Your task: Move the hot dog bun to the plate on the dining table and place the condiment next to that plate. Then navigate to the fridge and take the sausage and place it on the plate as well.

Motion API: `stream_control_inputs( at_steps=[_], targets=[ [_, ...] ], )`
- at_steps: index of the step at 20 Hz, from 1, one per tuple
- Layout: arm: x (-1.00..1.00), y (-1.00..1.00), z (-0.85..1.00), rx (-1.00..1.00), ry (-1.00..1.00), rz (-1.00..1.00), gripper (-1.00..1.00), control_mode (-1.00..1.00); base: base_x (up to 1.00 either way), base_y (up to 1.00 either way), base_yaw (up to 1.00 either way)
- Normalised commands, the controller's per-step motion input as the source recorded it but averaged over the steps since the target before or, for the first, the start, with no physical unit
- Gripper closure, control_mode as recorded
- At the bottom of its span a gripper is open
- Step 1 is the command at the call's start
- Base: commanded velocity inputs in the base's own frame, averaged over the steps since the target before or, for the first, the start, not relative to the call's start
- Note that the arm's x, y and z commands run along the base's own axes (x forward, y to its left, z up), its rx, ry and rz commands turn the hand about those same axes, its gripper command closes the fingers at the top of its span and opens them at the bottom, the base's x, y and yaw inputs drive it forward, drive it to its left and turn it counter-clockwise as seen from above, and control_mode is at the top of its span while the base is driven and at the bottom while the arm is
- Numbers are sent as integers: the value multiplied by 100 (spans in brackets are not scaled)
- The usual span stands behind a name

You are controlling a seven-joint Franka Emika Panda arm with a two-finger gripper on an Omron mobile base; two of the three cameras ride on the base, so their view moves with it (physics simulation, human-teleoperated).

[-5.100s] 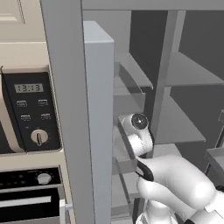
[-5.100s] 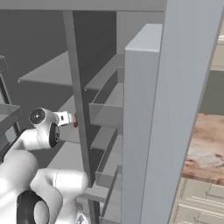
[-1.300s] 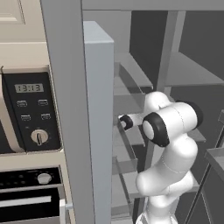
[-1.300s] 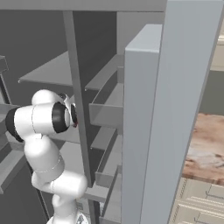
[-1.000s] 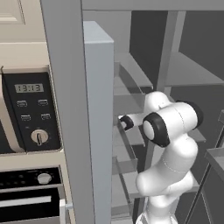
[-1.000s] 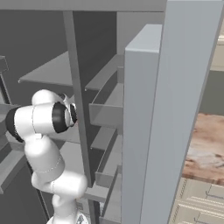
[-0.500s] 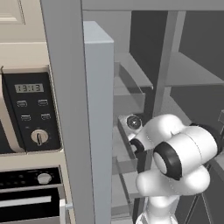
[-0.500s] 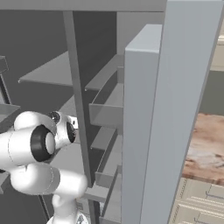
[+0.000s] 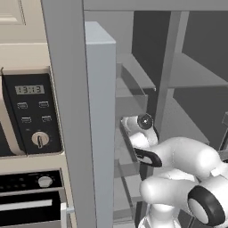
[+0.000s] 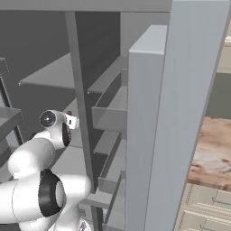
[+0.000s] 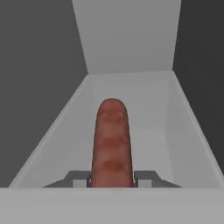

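The sausage (image 11: 112, 140), a reddish-brown cylinder, points away from the hand over a pale grey door bin (image 11: 175, 131) of the fridge (image 9: 196, 75). My gripper (image 11: 112, 178) is shut on the sausage's near end, with a fingertip (image 11: 78, 178) on each side. In the right base view the hand (image 10: 67, 121) sits beside the door bins, and a red tip of the sausage (image 10: 68, 113) peeks above it. In the left base view the wrist (image 9: 143, 122) is at the edge of the open fridge door (image 9: 100, 111). The hot dog bun, plate, condiment and dining table are out of view.
The open grey door (image 10: 149, 135) stands close to the hand, with stacked bins on its inner side. Grey shelves (image 9: 191, 71) fill the fridge behind the arm. A cream oven and microwave column (image 9: 31, 111) is at the left. A marbled counter (image 10: 212, 153) lies at the right.
The arm's elbow has swung down and towards the cameras, from upright to folded low. The hand has stayed by the door bins, with the jaws closed tight on the sausage.
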Motion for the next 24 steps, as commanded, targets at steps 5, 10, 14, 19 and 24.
stream_control_inputs(
  at_steps=[5, 10, 14, 19, 24],
  targets=[
    [-14, -7, 3, -1, 1, -1, 100, -100, 0, 0, 0],
    [-47, -24, 17, 0, -1, -5, 100, -100, 0, 0, 0],
    [-56, -28, 7, 0, -4, -1, 100, -100, 0, 0, 0],
    [-51, -23, 34, 0, 1, 0, 100, -100, 0, 0, 0],
    [-52, -25, 39, 0, 2, 0, 100, -100, 0, 0, 0]
  ],
)
